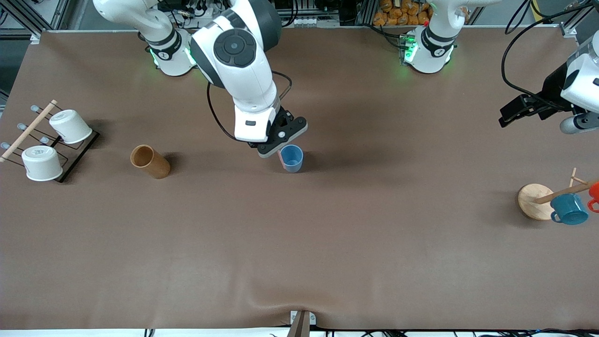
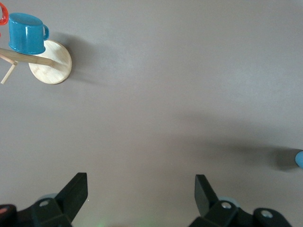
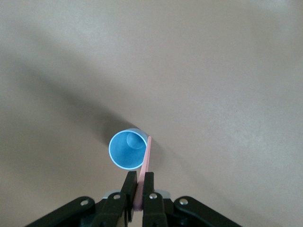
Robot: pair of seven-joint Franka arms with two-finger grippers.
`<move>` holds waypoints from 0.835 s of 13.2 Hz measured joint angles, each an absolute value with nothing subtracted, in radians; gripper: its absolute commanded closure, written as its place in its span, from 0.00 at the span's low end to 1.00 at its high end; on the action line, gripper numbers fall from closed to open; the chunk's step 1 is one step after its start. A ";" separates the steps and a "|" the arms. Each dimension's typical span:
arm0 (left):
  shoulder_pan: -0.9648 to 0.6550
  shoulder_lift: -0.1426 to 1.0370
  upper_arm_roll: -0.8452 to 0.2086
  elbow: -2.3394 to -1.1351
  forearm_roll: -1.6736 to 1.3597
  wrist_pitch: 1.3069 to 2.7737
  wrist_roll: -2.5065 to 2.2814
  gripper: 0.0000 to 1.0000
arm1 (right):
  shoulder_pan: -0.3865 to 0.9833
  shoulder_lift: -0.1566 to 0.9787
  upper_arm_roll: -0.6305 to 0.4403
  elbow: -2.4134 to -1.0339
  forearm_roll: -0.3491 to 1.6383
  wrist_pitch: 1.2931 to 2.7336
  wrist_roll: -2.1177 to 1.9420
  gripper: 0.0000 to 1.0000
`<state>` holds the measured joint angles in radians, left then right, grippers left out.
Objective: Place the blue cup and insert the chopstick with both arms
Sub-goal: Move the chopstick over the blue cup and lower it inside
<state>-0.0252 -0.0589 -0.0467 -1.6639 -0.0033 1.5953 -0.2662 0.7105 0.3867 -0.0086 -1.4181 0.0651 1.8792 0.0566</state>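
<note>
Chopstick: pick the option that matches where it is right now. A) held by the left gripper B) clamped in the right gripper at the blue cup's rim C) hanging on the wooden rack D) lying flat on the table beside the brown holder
B: the right gripper is shut on the chopstick, whose tip sits at the blue cup rim.

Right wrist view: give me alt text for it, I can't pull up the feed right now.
The right hand is shut on the pale-pink chopstick, whose free end lies at the rim of the blue cup. The cup stands upright and open on the brown table, nothing inside it.
</note>
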 measured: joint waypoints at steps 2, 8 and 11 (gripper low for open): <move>-0.025 -0.058 -0.046 -1.665 -0.003 1.595 -0.266 0.00 | 0.718 0.384 -0.003 -1.418 0.065 1.868 0.057 1.00; -0.025 -0.055 -0.046 -1.667 -0.003 1.596 -0.259 0.00 | 0.753 0.392 0.003 -1.449 0.065 1.852 0.059 1.00; -0.025 -0.053 -0.046 -1.667 -0.003 1.598 -0.248 0.00 | 0.760 0.410 0.003 -1.457 0.065 1.882 0.059 1.00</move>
